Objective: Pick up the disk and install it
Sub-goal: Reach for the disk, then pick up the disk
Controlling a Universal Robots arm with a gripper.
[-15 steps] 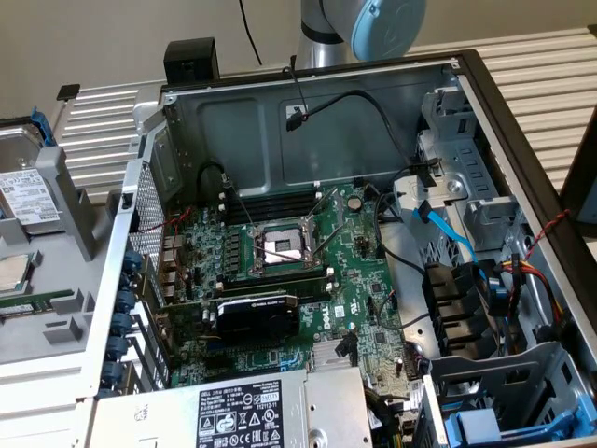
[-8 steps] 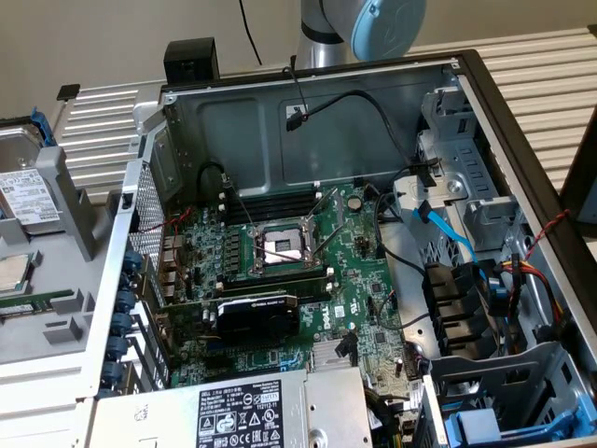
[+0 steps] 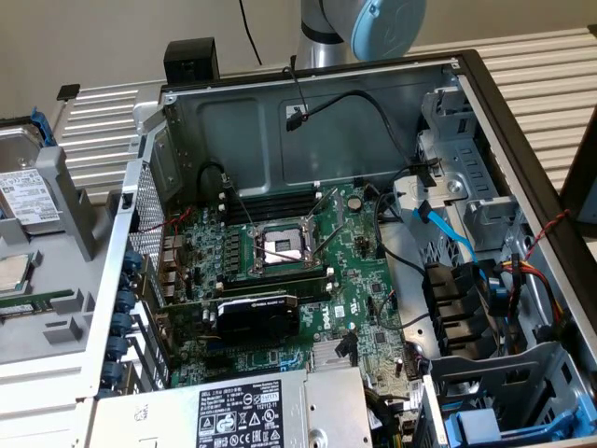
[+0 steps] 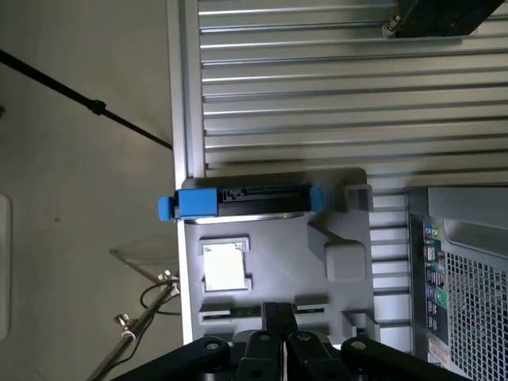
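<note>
Disk (image 4: 242, 202), silver-grey metal in blue plastic carrier, stands edgewise in its grey tray (image 4: 278, 258) for grasping; black gripper (image 4: 278, 309) closed, empty.

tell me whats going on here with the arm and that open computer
A robot arm is working beside an open computer case, where a disk is to be installed. Its gripper is shut and empty, hanging above the grey holder tray next to the case. The disk, in its blue carrier, sits in a slot of that tray and has not yet been picked up.
</note>
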